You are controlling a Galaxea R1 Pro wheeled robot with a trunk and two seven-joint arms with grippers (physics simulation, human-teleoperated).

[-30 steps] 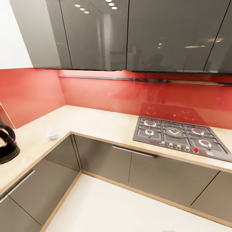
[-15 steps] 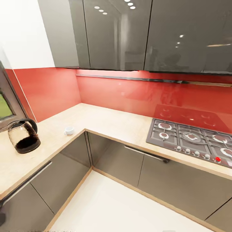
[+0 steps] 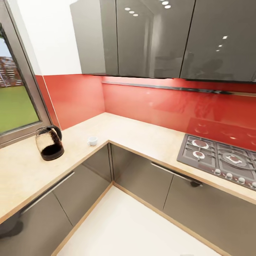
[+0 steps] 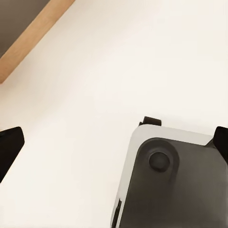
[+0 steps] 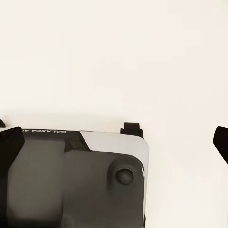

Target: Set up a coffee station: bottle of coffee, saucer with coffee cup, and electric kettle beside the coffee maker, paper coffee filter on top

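The electric kettle (image 3: 49, 143), rounded and dark with a black loop handle, stands on the countertop (image 3: 142, 137) near the window. The small white coffee cup (image 3: 92, 140) sits to its right, close to the counter's inner corner edge. A thin dark grey kitchen shelf (image 3: 160, 87) runs along the red wall under the upper cabinets. The coffee maker, bottle of coffee, saucer and paper filter are out of view. My left gripper (image 4: 114, 145) and right gripper (image 5: 115, 142) both hang open over the pale floor, holding nothing.
A gas hob (image 3: 220, 160) is set into the counter at the right. A window (image 3: 14, 92) sits at the left. Glossy grey upper cabinets (image 3: 153, 35) hang above. Grey cabinet fronts (image 3: 142, 177) wrap an L-shaped corner around open floor (image 3: 131, 227). The robot's base (image 4: 171, 185) lies below the grippers.
The head view has swung left, so the kettle and cup sit further right in the picture and the window has come into sight. The things themselves have not moved.
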